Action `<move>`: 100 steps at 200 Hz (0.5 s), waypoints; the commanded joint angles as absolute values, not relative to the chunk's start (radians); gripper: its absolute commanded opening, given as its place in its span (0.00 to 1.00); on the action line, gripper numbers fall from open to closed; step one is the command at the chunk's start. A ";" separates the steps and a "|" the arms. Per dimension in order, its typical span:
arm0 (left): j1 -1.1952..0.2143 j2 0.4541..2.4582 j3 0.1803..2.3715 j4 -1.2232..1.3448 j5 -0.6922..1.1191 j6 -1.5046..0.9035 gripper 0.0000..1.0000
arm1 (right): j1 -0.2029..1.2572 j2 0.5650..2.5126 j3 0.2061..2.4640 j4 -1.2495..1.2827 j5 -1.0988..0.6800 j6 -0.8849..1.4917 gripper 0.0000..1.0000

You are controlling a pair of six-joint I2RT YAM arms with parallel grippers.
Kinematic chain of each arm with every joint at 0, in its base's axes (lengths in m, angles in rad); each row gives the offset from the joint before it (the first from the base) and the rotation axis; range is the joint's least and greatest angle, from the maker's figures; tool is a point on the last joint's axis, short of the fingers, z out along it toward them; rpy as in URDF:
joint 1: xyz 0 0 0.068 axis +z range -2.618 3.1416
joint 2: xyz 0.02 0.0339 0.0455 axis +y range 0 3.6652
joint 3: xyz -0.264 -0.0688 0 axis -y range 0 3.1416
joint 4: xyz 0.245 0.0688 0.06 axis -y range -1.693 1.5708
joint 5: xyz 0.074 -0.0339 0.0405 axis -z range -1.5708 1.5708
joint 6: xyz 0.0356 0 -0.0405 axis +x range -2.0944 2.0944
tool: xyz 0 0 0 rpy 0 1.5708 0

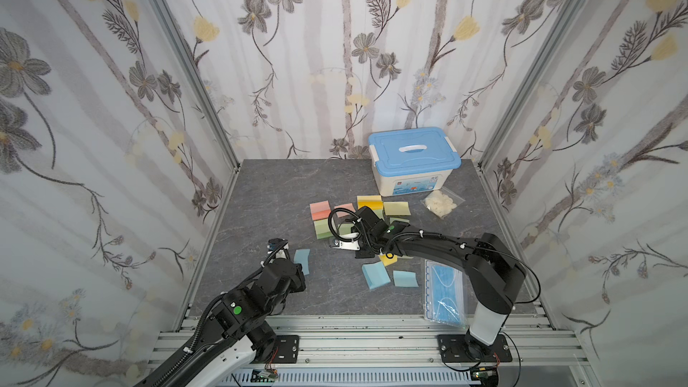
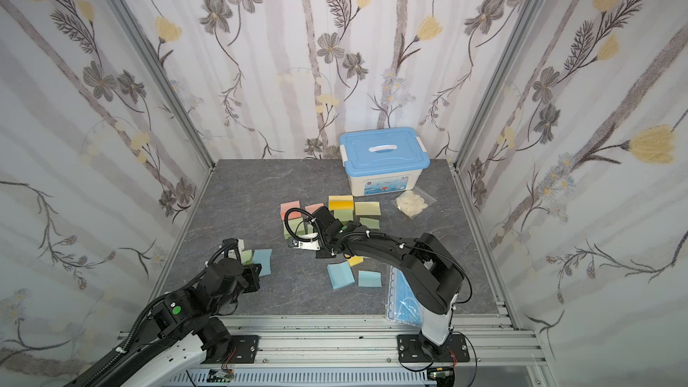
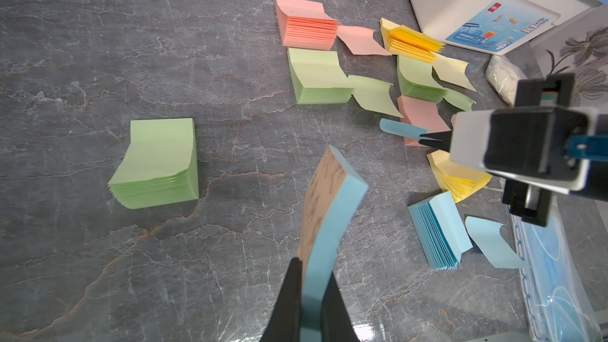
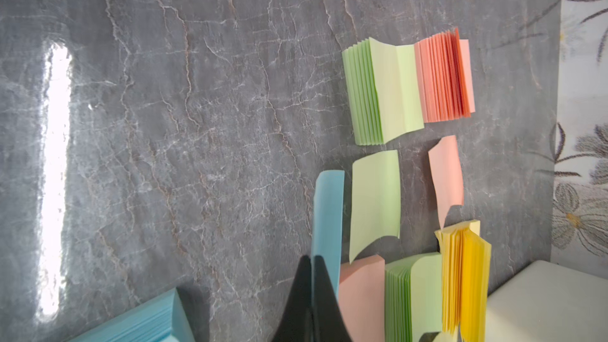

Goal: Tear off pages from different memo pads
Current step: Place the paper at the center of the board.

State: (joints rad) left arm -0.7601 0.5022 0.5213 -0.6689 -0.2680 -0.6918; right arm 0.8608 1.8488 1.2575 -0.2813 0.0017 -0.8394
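In the left wrist view my left gripper is shut on a blue memo pad with a brown backing, lifted off the table and tilted. Both top views show that pad at the left arm's tip. My right gripper is shut on a single curled blue page. The left wrist view shows this gripper above a pink pad, apart from the blue pad. Pink, green and yellow memo pads and loose pages lie in a cluster mid-table. A lone green pad lies apart.
A white box with a blue lid stands at the back right, a small clear bag in front of it. A bag of blue face masks lies by the right arm's base. Another blue pad and blue page lie nearby.
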 commanded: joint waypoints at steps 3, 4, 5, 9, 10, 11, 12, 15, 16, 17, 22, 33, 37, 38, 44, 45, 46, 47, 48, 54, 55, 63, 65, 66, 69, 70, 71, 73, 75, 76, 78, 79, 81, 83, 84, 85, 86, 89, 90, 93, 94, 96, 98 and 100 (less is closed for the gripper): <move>-0.755 0.510 0.519 -0.662 -0.283 -0.703 0.00 | 0.862 1.904 1.289 -0.311 -0.010 -0.864 0.09; -0.755 0.510 0.519 -0.662 -0.282 -0.703 0.00 | 0.863 1.907 1.290 -0.312 -0.010 -0.864 0.10; -0.754 0.511 0.518 -0.661 -0.282 -0.701 0.00 | 0.862 1.910 1.291 -0.313 -0.009 -0.864 0.10; -0.752 0.515 0.518 -0.658 -0.281 -0.700 0.00 | 0.863 1.917 1.294 -0.315 -0.011 -0.862 0.13; -0.753 0.516 0.518 -0.657 -0.281 -0.700 0.00 | 0.863 1.919 1.294 -0.317 -0.011 -0.862 0.14; -0.752 0.518 0.518 -0.655 -0.280 -0.700 0.00 | 0.863 1.922 1.294 -0.319 -0.011 -0.862 0.15; -0.752 0.518 0.518 -0.654 -0.280 -0.700 0.00 | 0.864 1.923 1.296 -0.321 -0.011 -0.862 0.16; -0.750 0.521 0.518 -0.650 -0.279 -0.700 0.00 | 0.864 1.927 1.297 -0.325 -0.013 -0.863 0.19; -0.750 0.522 0.518 -0.650 -0.277 -0.700 0.00 | 0.864 1.928 1.298 -0.327 -0.014 -0.863 0.20; -0.750 0.523 0.517 -0.649 -0.276 -0.699 0.00 | 0.864 1.929 1.299 -0.331 -0.015 -0.863 0.21; -0.747 0.530 0.517 -0.643 -0.271 -0.698 0.00 | 0.864 1.935 1.302 -0.343 -0.019 -0.861 0.25; -0.740 0.546 0.514 -0.624 -0.262 -0.696 0.00 | 0.867 1.934 1.306 -0.381 -0.032 -0.858 0.33; -0.737 0.552 0.514 -0.615 -0.258 -0.695 0.00 | 0.868 1.931 1.307 -0.398 -0.038 -0.854 0.35; -0.736 0.554 0.513 -0.614 -0.257 -0.694 0.00 | 0.868 1.929 1.306 -0.402 -0.039 -0.853 0.36; -0.728 0.566 0.512 -0.601 -0.251 -0.691 0.00 | 0.872 1.917 1.304 -0.426 -0.052 -0.846 0.41; -0.728 0.568 0.512 -0.600 -0.250 -0.690 0.00 | 0.871 1.915 1.304 -0.431 -0.054 -0.844 0.42; -0.724 0.570 0.512 -0.597 -0.248 -0.690 0.00 | 0.871 1.912 1.303 -0.435 -0.056 -0.842 0.43; -0.723 0.572 0.512 -0.595 -0.245 -0.689 0.00 | 0.872 1.908 1.303 -0.438 -0.058 -0.841 0.43; -0.722 0.575 0.512 -0.593 -0.244 -0.688 0.00 | 0.872 1.904 1.302 -0.442 -0.060 -0.839 0.44; -0.706 0.591 0.509 -0.576 -0.226 -0.685 0.00 | 0.873 1.885 1.295 -0.462 -0.076 -0.829 0.49; -0.703 0.593 0.510 -0.573 -0.222 -0.684 0.00 | 0.873 1.880 1.293 -0.465 -0.079 -0.826 0.50; -0.671 0.620 0.507 -0.544 -0.179 -0.680 0.00 | 0.874 1.840 1.276 -0.481 -0.101 -0.804 0.55; -0.662 0.627 0.506 -0.535 -0.164 -0.680 0.00 | 0.874 1.828 1.270 -0.482 -0.106 -0.799 0.56; -0.658 0.631 0.506 -0.529 -0.157 -0.680 0.00 | 0.873 1.824 1.268 -0.483 -0.110 -0.796 0.57; -0.643 0.643 0.504 -0.517 -0.135 -0.680 0.00 | 0.874 1.806 1.257 -0.483 -0.117 -0.787 0.60; -0.638 0.647 0.504 -0.510 -0.127 -0.680 0.00 | 0.874 1.800 1.253 -0.482 -0.120 -0.785 0.60; -0.634 0.650 0.503 -0.504 -0.117 -0.680 0.00 | 0.874 1.792 1.250 -0.482 -0.122 -0.780 0.61; -0.625 0.659 0.501 -0.496 -0.101 -0.680 0.00 | 0.874 1.780 1.244 -0.482 -0.129 -0.774 0.62; -0.615 0.667 0.499 -0.483 -0.084 -0.681 0.00 | 0.874 1.768 1.236 -0.482 -0.133 -0.769 0.62; -0.610 0.672 0.498 -0.479 -0.076 -0.682 0.00 | 0.874 1.761 1.233 -0.482 -0.135 -0.765 0.63; -0.602 0.681 0.496 -0.466 -0.059 -0.682 0.00 | 0.874 1.749 1.227 -0.481 -0.139 -0.757 0.64; -0.597 0.685 0.495 -0.460 -0.051 -0.683 0.00 | 0.874 1.741 1.224 -0.480 -0.140 -0.753 0.64; -0.585 0.695 0.493 -0.449 -0.033 -0.685 0.00 | 0.874 1.730 1.219 -0.479 -0.142 -0.746 0.65; -0.578 0.703 0.490 -0.435 -0.017 -0.685 0.00 | 0.874 1.717 1.213 -0.479 -0.142 -0.737 0.65; -0.574 0.710 0.489 -0.429 -0.007 -0.686 0.00 | 0.874 1.711 1.210 -0.479 -0.141 -0.732 0.66; -0.569 0.715 0.488 -0.424 0.001 -0.688 0.00 | 0.874 1.706 1.208 -0.478 -0.141 -0.726 0.67; -0.564 0.719 0.487 -0.417 0.009 -0.688 0.00 | 0.875 1.701 1.205 -0.478 -0.139 -0.721 0.67; -0.551 0.734 0.483 -0.399 0.033 -0.692 0.00 | 0.874 1.683 1.199 -0.475 -0.133 -0.704 0.69; -0.547 0.740 0.482 -0.390 0.041 -0.693 0.00 | 0.874 1.678 1.197 -0.475 -0.132 -0.699 0.70; -0.536 0.757 0.478 -0.373 0.066 -0.696 0.00 | 0.874 1.662 1.191 -0.471 -0.124 -0.679 0.72; -0.534 0.763 0.478 -0.366 0.074 -0.697 0.00 | 0.874 1.657 1.188 -0.470 -0.122 -0.673 0.73; -0.526 0.774 0.476 -0.355 0.087 -0.699 0.00 | 0.874 1.644 1.183 -0.467 -0.115 -0.660 0.75; -0.518 0.784 0.474 -0.343 0.100 -0.701 0.00 | 0.874 1.635 1.179 -0.465 -0.110 -0.648 0.77; -0.513 0.796 0.473 -0.331 0.117 -0.703 0.00 | 0.874 1.623 1.174 -0.462 -0.103 -0.635 0.78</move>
